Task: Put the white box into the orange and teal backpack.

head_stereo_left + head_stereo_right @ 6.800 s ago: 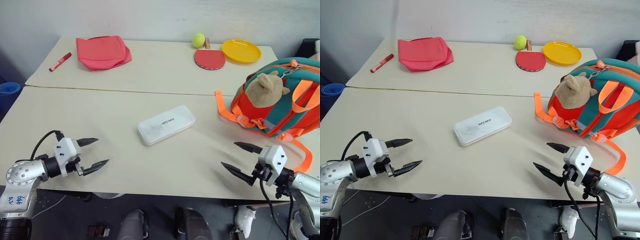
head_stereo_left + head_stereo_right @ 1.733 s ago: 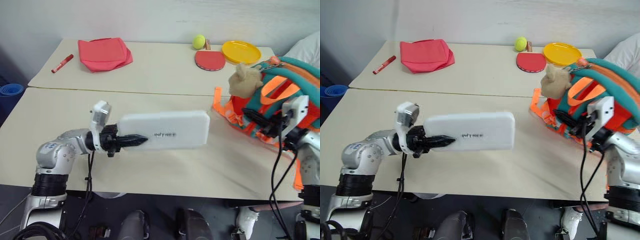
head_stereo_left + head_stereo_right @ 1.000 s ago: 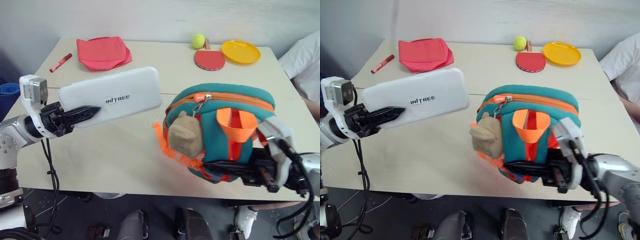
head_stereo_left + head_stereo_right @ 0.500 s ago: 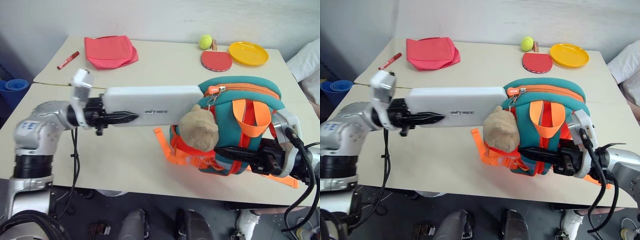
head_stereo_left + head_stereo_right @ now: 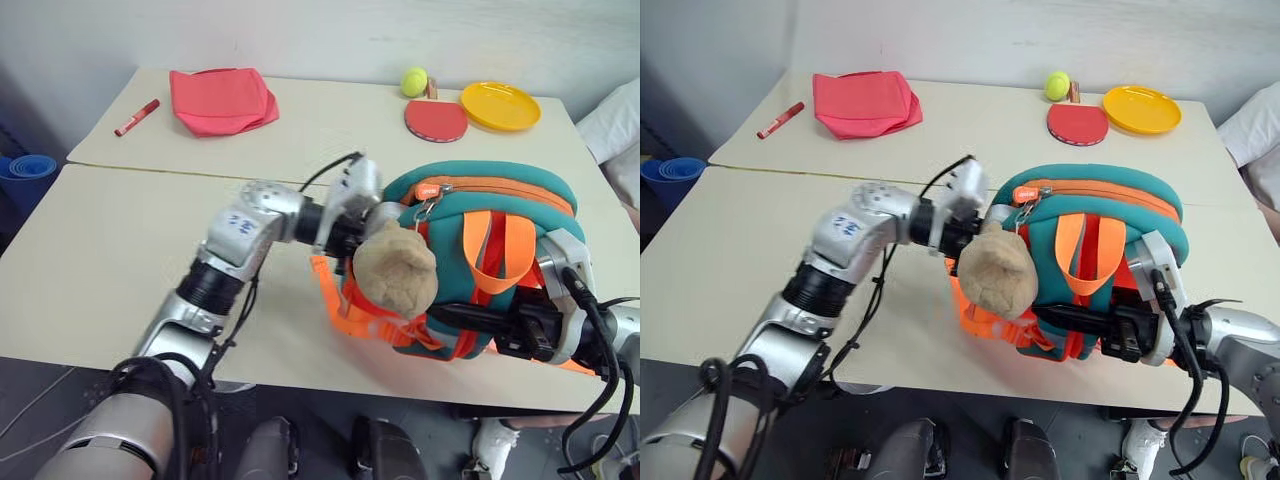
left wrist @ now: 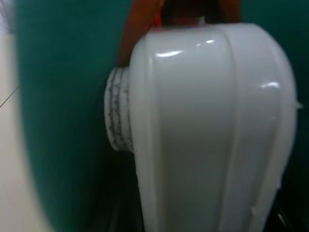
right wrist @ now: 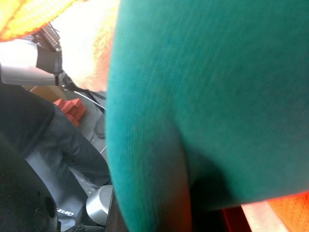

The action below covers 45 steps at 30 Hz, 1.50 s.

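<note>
Backpack (image 5: 500,230) held by shut right jaws; left jaws grip white box (image 6: 207,135) at its opening behind plush (image 5: 395,272).

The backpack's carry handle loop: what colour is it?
Orange, on the teal backpack; the handle loop shows best in the left eye view.
</note>
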Each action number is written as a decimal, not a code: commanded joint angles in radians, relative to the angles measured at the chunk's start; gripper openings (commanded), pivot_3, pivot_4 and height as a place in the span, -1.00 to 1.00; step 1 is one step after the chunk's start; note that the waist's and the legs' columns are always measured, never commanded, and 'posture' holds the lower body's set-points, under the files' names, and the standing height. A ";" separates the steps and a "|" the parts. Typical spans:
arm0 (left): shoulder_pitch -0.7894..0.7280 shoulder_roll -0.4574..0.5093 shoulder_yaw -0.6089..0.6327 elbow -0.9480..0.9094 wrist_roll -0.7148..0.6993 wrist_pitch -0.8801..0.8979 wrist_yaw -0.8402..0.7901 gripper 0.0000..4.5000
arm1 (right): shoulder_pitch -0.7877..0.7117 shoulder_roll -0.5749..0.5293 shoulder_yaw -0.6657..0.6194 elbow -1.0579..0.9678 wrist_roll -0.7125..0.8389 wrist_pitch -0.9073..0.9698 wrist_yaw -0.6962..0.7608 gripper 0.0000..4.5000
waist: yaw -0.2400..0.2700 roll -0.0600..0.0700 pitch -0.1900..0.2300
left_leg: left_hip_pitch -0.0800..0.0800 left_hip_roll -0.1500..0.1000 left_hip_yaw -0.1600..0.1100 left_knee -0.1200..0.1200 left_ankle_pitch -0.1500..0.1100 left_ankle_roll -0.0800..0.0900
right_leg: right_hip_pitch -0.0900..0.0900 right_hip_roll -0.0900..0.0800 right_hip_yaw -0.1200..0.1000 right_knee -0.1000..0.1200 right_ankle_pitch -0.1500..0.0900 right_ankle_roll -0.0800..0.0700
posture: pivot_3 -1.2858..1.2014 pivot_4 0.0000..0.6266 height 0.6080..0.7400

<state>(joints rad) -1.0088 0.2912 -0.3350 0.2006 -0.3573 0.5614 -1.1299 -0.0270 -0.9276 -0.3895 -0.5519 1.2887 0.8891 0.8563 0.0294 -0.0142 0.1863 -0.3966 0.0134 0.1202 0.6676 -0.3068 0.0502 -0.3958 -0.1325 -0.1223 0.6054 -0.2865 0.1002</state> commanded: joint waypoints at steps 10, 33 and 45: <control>0.079 0.078 0.242 0.141 -0.094 -0.312 -0.283 0.97 | 0.016 0.072 0.006 -0.083 -0.021 -0.052 -0.121 -1.00 | -0.018 0.000 0.000 | 0.000 0.002 -0.001 0.000 0.002 -0.003 | -0.002 0.000 -0.002 0.001 -0.001 -0.002 | 0.03 -0.52 1.00; 0.282 0.100 0.230 -0.327 -0.150 -0.349 -0.147 0.97 | -0.021 0.074 0.068 -0.038 -0.074 -0.068 -0.087 -1.00 | -0.005 0.000 0.000 | -0.006 0.001 -0.010 0.013 0.000 0.001 | 0.002 -0.001 -0.008 0.001 0.001 0.000 | 0.03 -0.52 1.00; 0.265 0.184 0.334 -0.251 -0.212 -0.235 -0.081 -0.54 | 0.035 0.082 0.029 -0.049 -0.105 -0.086 -0.094 -1.00 | -0.009 0.000 0.000 | -0.006 0.002 -0.010 0.013 0.000 0.001 | 0.002 -0.001 -0.008 0.003 0.001 0.000 | 0.03 -0.52 1.00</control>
<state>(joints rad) -0.7176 0.4316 -0.0807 -0.0619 -0.5257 0.2827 -1.2157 -0.0117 -0.8496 -0.3255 -0.5825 1.1711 0.8066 0.7628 0.0208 -0.0140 0.1864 -0.4029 0.0155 0.1104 0.6803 -0.3069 0.0508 -0.3942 -0.1336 -0.1304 0.6093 -0.2857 0.1002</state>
